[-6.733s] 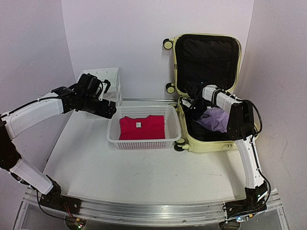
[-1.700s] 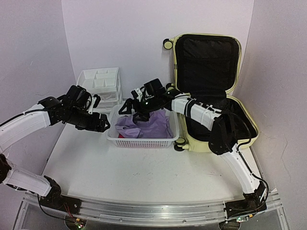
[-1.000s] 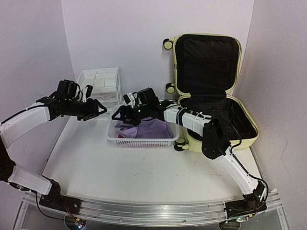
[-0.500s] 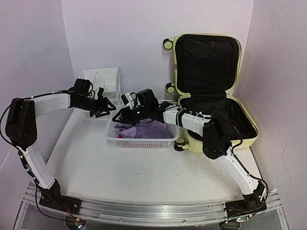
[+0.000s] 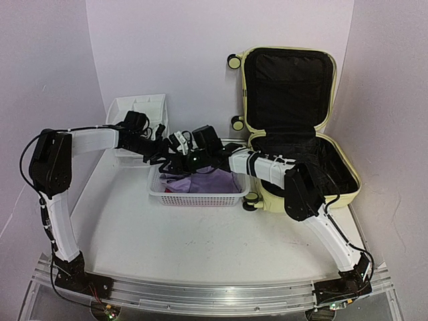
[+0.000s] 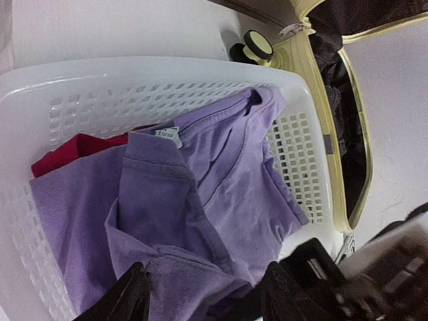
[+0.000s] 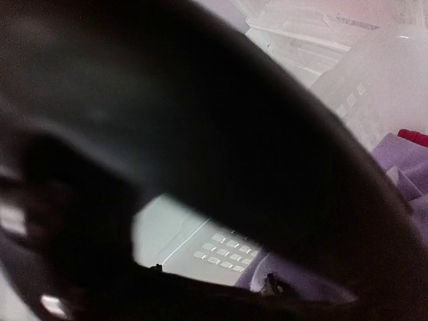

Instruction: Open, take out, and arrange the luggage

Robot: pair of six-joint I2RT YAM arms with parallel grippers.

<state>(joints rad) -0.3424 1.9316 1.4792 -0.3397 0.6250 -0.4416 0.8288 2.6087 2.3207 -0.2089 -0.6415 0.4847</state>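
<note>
Top external view puts the luggage (image 5: 294, 114) open at 3 o'clock from both tools. Its lid is upright, and its lower shell runs 9 to 3 and seems to show only black lining. The left tool (image 5: 160, 150) and right tool (image 5: 175, 159) meet over the 10 o'clock corner of the basket (image 5: 200, 197), where a purple shirt (image 6: 221, 194) lies over a red shirt (image 6: 73, 150). Left wrist view shows the left tool's fingers (image 6: 130, 297) apart, straddling a purple fold. I cannot tell the right tool's state, because something dark blocks its view. The right arm is nearer the luggage.
</note>
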